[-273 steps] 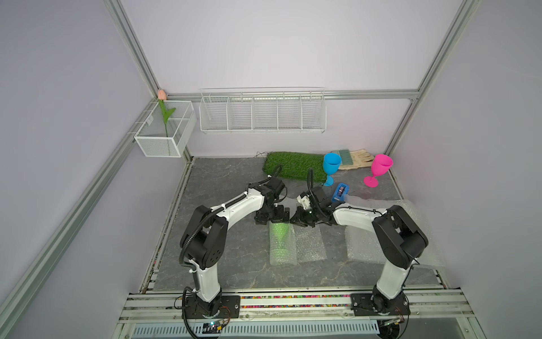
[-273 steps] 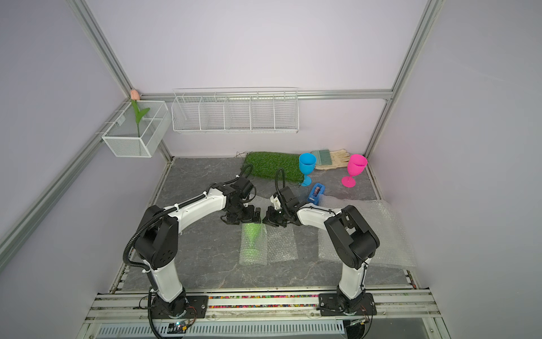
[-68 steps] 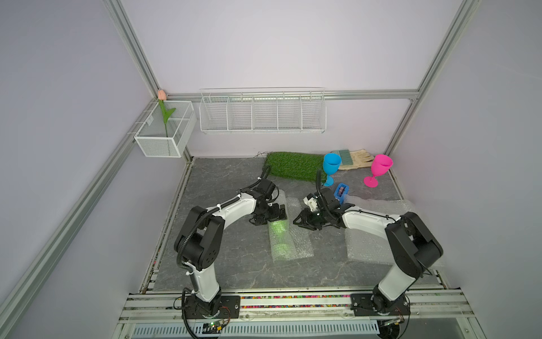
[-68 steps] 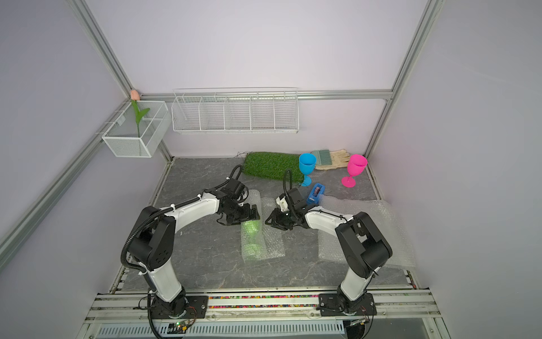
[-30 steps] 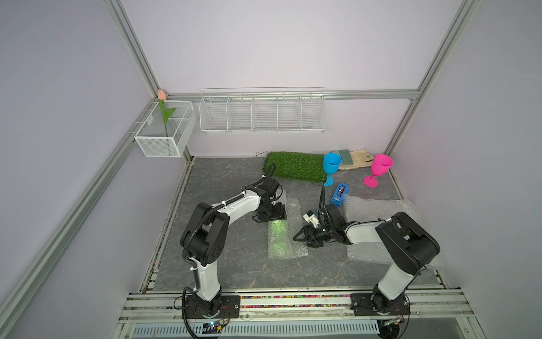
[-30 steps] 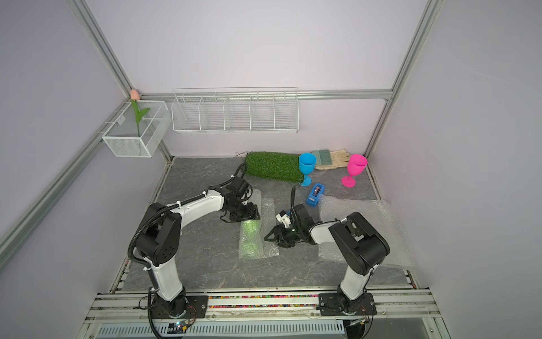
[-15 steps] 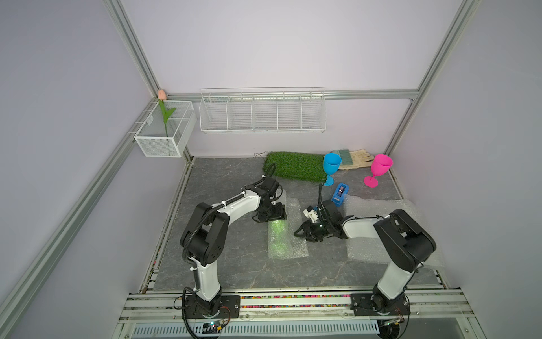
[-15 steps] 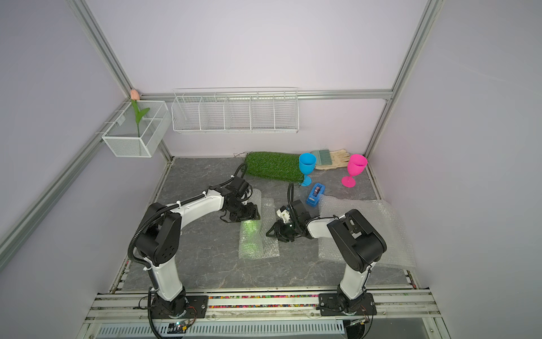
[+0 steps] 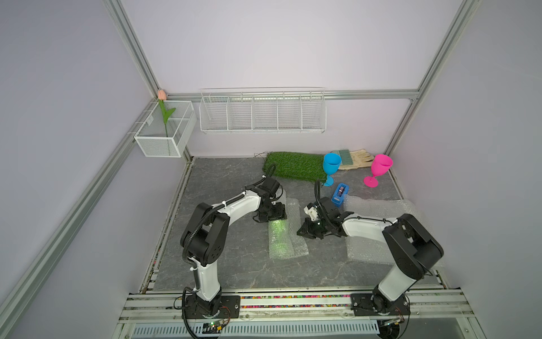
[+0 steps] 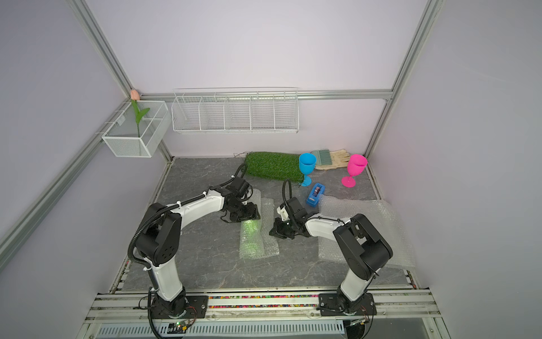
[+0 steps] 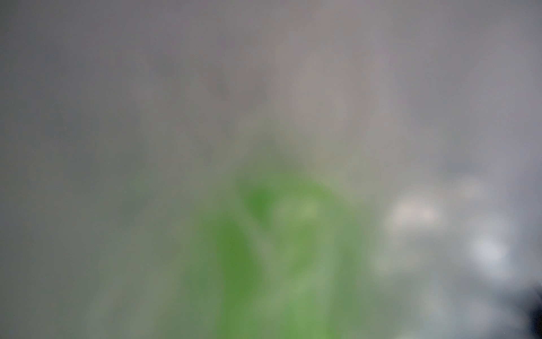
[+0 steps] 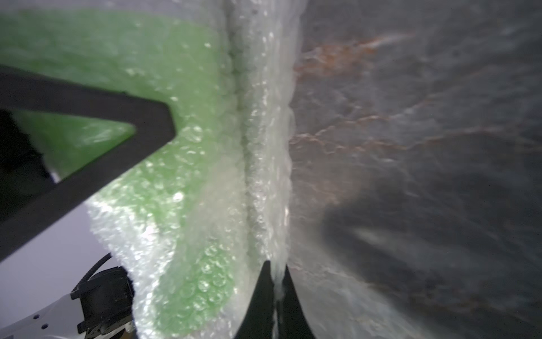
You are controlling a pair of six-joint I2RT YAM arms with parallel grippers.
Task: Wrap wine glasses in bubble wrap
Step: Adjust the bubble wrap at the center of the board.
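Here, right end effector (image 12: pixel 275 271) pinching bubble wrap (image 12: pixel 261 132), green goblet (image 12: pixel 132 58) inside

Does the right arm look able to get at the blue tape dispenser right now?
Probably not yet. The right arm has its fingers shut on the edge of the bubble wrap. The blue tape dispenser lies close behind its wrist, nothing between, so after letting go, likely yes.

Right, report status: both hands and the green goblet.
Right hand shut on the bubble wrap edge. Left hand at far end of green goblet, grip unclear. Goblet lying partly rolled in wrap. Tape dispenser clear of it.
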